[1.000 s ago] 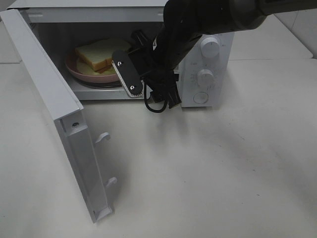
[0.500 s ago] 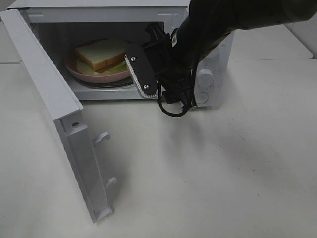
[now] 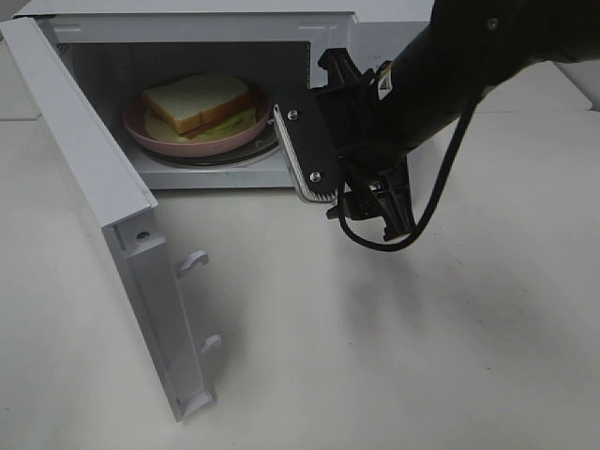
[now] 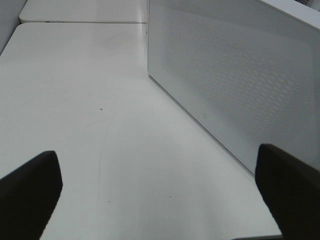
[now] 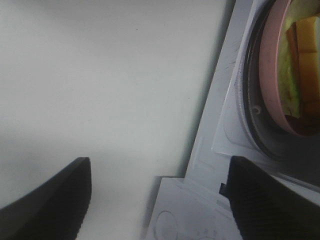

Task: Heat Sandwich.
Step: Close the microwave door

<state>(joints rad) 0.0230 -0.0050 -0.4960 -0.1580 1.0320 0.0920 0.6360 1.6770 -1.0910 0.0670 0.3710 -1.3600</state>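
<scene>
White tabletop, open microwave, sandwich on pink plate inside

We cannot see the front of the microwave to the right of its opening in the high view, because the right arm covers it, and the oven's top runs off the upper edge. From the right wrist, the sandwich and pink plate are cut by the picture's edge and blurred. The left gripper shows only two dark finger stubs, cropped at the corners.
</scene>
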